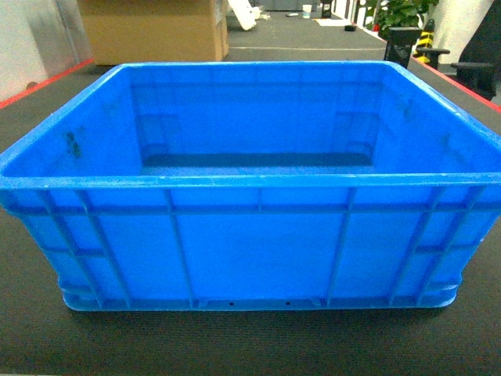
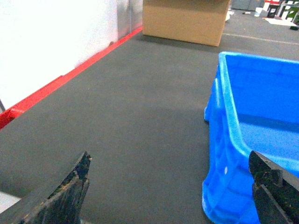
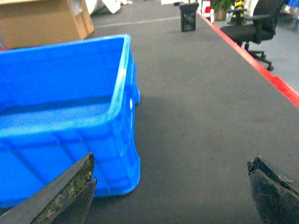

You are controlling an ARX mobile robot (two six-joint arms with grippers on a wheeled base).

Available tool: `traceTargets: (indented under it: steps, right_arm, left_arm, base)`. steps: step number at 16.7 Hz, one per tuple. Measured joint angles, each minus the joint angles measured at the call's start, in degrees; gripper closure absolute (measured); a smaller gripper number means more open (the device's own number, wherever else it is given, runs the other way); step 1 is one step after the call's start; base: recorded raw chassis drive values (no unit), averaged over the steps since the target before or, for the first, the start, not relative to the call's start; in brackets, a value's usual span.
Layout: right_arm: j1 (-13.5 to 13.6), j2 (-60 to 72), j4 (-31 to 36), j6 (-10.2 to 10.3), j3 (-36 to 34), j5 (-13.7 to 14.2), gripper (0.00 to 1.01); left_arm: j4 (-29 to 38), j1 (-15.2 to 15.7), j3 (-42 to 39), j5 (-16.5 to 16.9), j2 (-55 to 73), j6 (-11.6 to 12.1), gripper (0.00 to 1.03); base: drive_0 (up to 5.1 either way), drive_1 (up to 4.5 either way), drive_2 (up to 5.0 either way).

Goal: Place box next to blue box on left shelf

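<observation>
Pretty much nothing has been done yet, as far as can be judged. The box is sat flat on the dark bench, square-on to the head camera and filling most of that view, with its near wall close to the bench's front edge. It looks empty inside.

Neither gripper is seen in the head view. In the wrist views, the left gripper is spread wide and held low beside the box's left near corner, and the right gripper is spread just as wide by the right near corner. Nothing is being touched or held by either one.

No roller shelf or second blue box can be spotted anywhere, only a cardboard carton at the bench's far end and an office chair off to the right past the red edge strip. So the grab, lift, carry and placement are all left to do.
</observation>
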Motion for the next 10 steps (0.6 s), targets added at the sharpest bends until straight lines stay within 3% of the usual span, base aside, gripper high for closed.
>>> traceTargets:
  steps: [2, 3, 5, 8, 10]
  right_arm:
    - [-1.16, 11.17, 6.38, -0.33, 6.25, -1.55, 0.03]
    - [-1.07, 21.99, 7.67, -2.23, 13.40, -2.49, 0.03]
    - [-0.94, 38.91, 4.46, -3.34, 26.12, -3.87, 0.03]
    - [1.77, 59.45, -3.04, -2.51, 44.78, -5.31, 0.03]
    - [2.91, 65.44, -7.21, -1.36, 51.28, -6.19, 0.03]
  left_arm:
    - [6.21, -0.70, 4.28, 1.57, 9.11, 0.96, 0.05]
    - [11.56, -0.87, 9.18, 2.89, 17.92, 1.92, 0.05]
    - [16.04, -0.33, 20.06, 4.74, 35.12, 2.10, 0.05]
    - [11.39, -1.22, 34.47, 6.01, 54.84, 0.85, 0.05]
    - [8.87, -1.86, 39.85, 6.58, 60.26, 0.70, 0.05]
  base:
    - [0.0, 0.00, 0.0]
    - [0.0, 0.00, 0.0]
    - [0.0, 0.00, 0.0]
    - [0.0, 0.00, 0.0]
    - [0.0, 0.00, 0.0]
